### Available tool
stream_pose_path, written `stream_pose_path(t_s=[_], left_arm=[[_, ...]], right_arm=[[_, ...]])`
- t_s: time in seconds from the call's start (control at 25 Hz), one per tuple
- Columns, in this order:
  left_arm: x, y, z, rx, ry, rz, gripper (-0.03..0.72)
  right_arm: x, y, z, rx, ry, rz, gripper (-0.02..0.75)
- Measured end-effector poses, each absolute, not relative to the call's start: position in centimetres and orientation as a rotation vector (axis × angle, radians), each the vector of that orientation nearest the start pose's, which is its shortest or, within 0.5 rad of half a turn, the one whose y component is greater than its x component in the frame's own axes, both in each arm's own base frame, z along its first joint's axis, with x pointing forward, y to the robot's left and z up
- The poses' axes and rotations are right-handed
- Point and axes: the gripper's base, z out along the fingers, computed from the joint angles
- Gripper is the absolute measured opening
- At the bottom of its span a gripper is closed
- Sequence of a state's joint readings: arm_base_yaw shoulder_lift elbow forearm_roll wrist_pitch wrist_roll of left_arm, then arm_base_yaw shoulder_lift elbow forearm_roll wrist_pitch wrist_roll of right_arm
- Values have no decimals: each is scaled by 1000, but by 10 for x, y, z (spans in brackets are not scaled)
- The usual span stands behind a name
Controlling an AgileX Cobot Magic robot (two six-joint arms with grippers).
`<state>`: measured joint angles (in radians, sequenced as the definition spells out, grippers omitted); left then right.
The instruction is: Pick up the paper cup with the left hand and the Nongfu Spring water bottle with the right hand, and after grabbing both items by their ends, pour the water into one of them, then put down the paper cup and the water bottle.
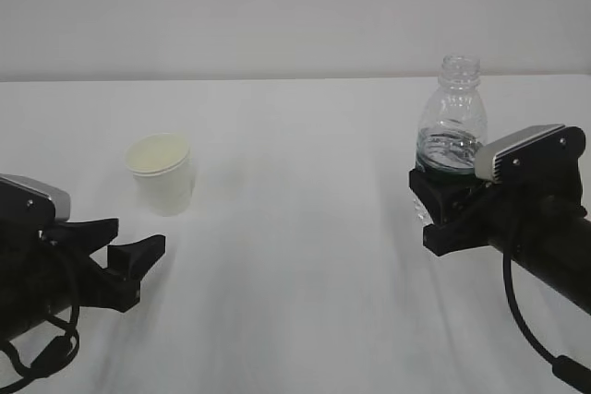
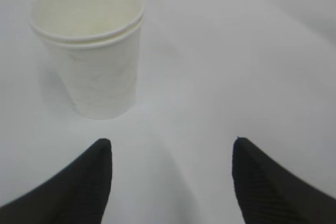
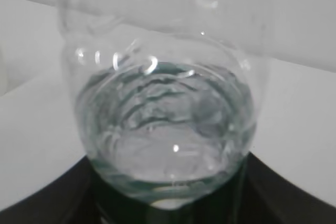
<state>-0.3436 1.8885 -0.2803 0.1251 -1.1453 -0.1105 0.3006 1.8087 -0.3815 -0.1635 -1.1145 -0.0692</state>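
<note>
Exterior view: the paper cup [image 1: 162, 173] stands upright on the table [image 1: 305, 256], apart from the left hand [image 1: 138, 260], whose jaws are spread and empty. Right wrist view: the Nongfu Spring water bottle [image 3: 168, 114] (no lettering readable) is bracketed by the right hand [image 1: 441, 214]; grip cannot be told.

High exterior; two close wrist views

There is one paper cup [image 1: 163, 173], maybe two stacked together, one water bottle [image 1: 452, 115], and two robot arms
</note>
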Motion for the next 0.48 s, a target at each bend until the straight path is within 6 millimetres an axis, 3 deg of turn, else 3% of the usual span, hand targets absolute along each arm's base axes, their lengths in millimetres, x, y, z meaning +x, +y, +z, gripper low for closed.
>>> stream_pose_path(t_s=[0.24,0.48], left_arm=[[240,-94,91,324,1929,-360,539],[254,-101,79,350,1935,-373,670]], right_arm=[[254,93,130,-497,1730,245,419],[254,93,130,-499,1730,246,419]])
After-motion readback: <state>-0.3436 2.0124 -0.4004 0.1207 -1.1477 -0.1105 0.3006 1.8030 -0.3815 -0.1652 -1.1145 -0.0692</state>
